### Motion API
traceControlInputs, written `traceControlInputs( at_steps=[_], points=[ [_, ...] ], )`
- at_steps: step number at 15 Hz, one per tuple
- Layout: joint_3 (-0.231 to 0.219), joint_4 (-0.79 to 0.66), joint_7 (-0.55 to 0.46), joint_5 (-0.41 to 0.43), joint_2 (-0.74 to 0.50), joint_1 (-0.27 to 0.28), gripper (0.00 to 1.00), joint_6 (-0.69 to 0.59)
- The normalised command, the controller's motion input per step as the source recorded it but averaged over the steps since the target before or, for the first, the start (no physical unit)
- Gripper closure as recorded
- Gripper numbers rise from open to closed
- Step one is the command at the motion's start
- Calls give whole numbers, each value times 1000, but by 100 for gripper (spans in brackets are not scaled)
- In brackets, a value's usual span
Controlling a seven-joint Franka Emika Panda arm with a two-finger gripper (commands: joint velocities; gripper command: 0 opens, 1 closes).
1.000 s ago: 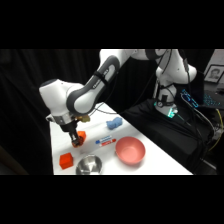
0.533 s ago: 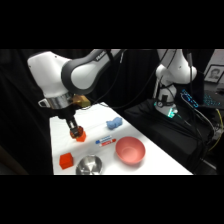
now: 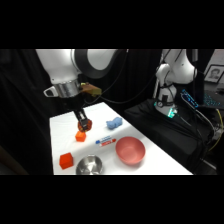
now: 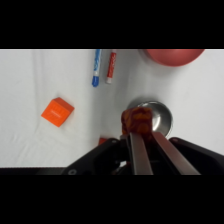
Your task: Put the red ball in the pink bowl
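Note:
My gripper (image 3: pixel 83 125) hangs above the left part of the white table (image 3: pixel 150 165), shut on the small red ball (image 3: pixel 82 126). In the wrist view the red ball (image 4: pixel 136 120) sits clamped between the two fingertips of the gripper (image 4: pixel 138 131). The pink bowl (image 3: pixel 130 150) stands on the table to the right of the gripper, with nothing in it that I can see. Only the rim of the pink bowl (image 4: pixel 172 56) shows at the top of the wrist view.
An orange cube (image 3: pixel 80 136) lies off to one side of the gripper and another orange cube (image 3: pixel 66 160) at the front left. A metal bowl (image 3: pixel 90 165) stands beside the pink bowl. Two markers (image 3: pixel 105 141) and a blue object (image 3: pixel 114 123) lie between.
The gripper has shifted a little to the right with the red ball held in it, and the arm's upper links have swung higher. The things on the table stayed put.

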Motion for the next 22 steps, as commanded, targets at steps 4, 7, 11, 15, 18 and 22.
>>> traceControlInputs(
  at_steps=[4,7,11,15,18,22],
  points=[
    [42,-758,-104,0,-590,60,98,294],
    [48,-715,-123,-8,-523,63,98,389],
    [43,-545,-129,-29,-365,59,98,350],
    [34,-406,-134,-10,-255,38,98,289],
    [32,-357,-170,-7,-182,24,98,304],
    [32,-281,-176,-20,-103,10,98,313]
  ],
)
